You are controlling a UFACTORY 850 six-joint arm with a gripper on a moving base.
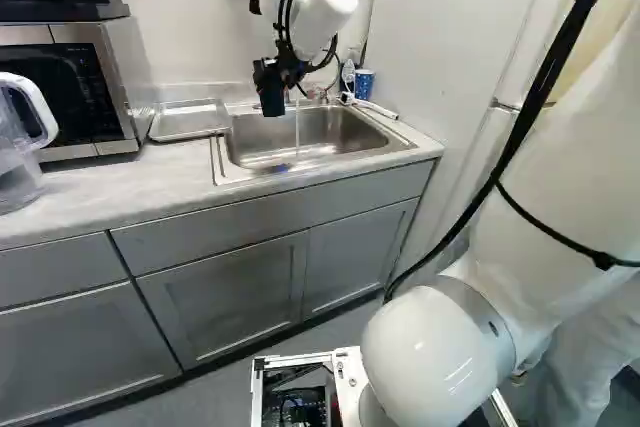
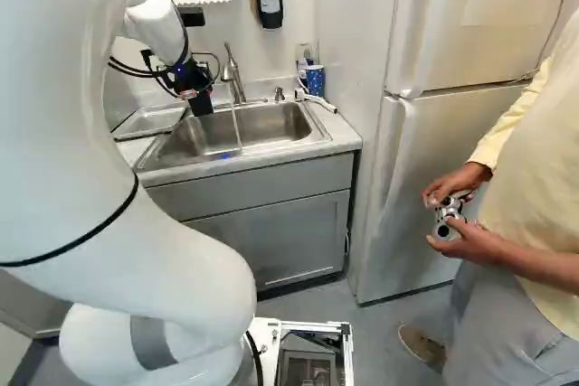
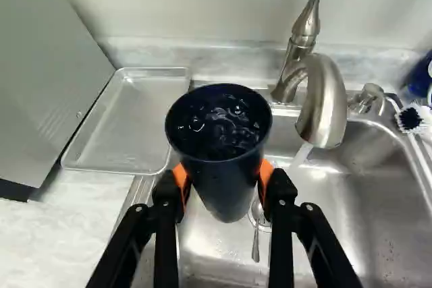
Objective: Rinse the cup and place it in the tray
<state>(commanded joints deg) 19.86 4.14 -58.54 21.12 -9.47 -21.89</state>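
The pincer clasps the dark blue cup between its 2 orange pads, over the steel sink. Liquid shows inside the cup; beside it, water runs from the faucet. The metal tray lies on the tabletop beside the sink.

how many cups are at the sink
2. A dark cup is in the gripper above the sink; a blue dotted cup stands by the sink's back corner. Others may be hidden behind the arm.
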